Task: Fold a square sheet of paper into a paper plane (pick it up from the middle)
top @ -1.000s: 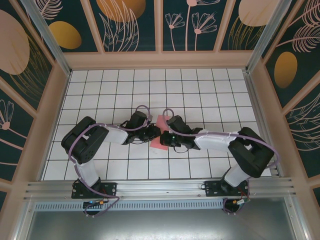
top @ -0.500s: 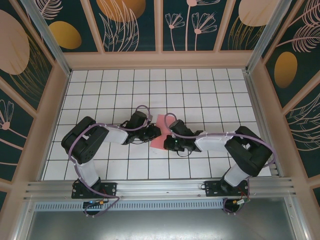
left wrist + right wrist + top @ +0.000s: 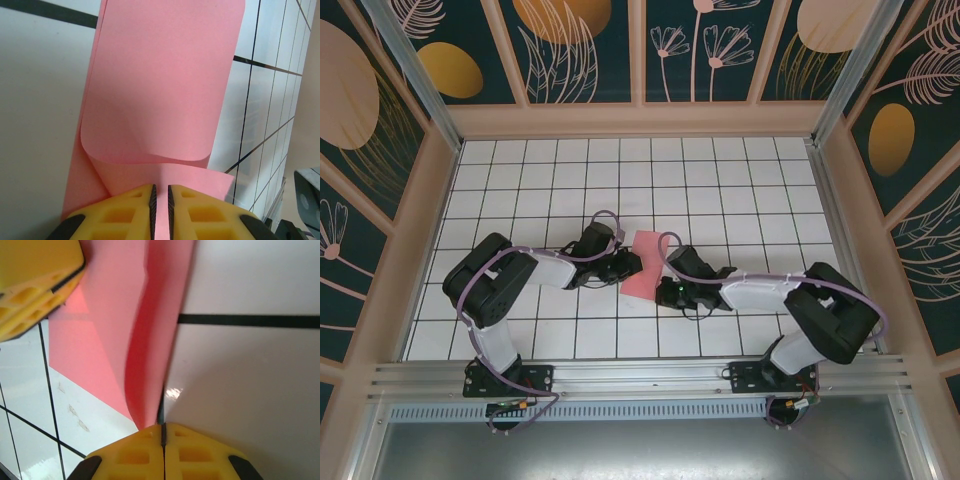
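Near the middle of the white tiled worktop [image 3: 740, 190] lies the thin pink square sheet of paper [image 3: 645, 260], doubled over on itself, between the two arms. It looks very light and limp. The upper layer does not lie flat but curls up in a soft bulge. So I judge that it will slide easily on the smooth tiles and will take a crease wherever it is pinched hard. It is best taken at an edge or along the fold, with a gentle grip, while the other hand presses it down.

The left hand [image 3: 160, 192] is low and at a slant to the worktop. Its yellow fingers [image 3: 125, 212] are nearly together with the near edge of the sheet between them, but they do not grip the paper. The right hand [image 3: 163, 430] reaches in from the opposite side, also low, with its forearm stretched over the tiles. Its fingers are nearly closed, and their tips touch the folded edge of the sheet. Whether any paper is caught between them I cannot tell. Both elbows are bent outward, away from each other.
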You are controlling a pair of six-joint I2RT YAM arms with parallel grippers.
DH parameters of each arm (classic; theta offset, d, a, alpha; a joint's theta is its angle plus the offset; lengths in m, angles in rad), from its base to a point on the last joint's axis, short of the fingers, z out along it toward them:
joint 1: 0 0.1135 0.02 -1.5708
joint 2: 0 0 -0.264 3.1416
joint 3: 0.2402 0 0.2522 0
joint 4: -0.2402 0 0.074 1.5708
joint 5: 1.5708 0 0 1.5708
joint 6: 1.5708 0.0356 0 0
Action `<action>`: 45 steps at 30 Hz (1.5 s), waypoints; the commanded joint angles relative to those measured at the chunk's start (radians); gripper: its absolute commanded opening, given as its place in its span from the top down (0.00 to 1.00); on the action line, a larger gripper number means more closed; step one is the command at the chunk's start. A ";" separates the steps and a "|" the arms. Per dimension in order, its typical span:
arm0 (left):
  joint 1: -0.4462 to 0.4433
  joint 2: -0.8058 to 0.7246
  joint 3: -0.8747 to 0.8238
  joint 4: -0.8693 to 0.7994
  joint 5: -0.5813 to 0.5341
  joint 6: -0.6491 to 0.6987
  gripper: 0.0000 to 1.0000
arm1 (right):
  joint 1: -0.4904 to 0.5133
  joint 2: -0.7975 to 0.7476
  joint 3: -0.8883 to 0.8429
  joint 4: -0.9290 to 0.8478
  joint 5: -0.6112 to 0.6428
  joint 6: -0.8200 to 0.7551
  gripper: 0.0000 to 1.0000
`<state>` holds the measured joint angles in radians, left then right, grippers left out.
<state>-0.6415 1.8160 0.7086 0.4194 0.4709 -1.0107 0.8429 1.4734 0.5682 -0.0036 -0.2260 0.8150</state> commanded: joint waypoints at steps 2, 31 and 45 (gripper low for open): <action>-0.003 0.028 -0.020 -0.060 -0.043 0.029 0.82 | -0.007 -0.075 0.019 -0.033 0.012 0.011 0.92; -0.003 0.030 -0.024 -0.053 -0.051 0.021 0.83 | -0.027 0.096 -0.081 0.150 -0.118 0.188 0.92; -0.003 0.026 -0.020 -0.048 -0.043 0.025 0.83 | -0.028 -0.139 -0.121 0.187 -0.078 0.213 0.90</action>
<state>-0.6415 1.8160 0.7086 0.4198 0.4702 -1.0107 0.8177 1.4040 0.4271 0.2100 -0.3325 1.0306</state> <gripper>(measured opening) 0.175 0.100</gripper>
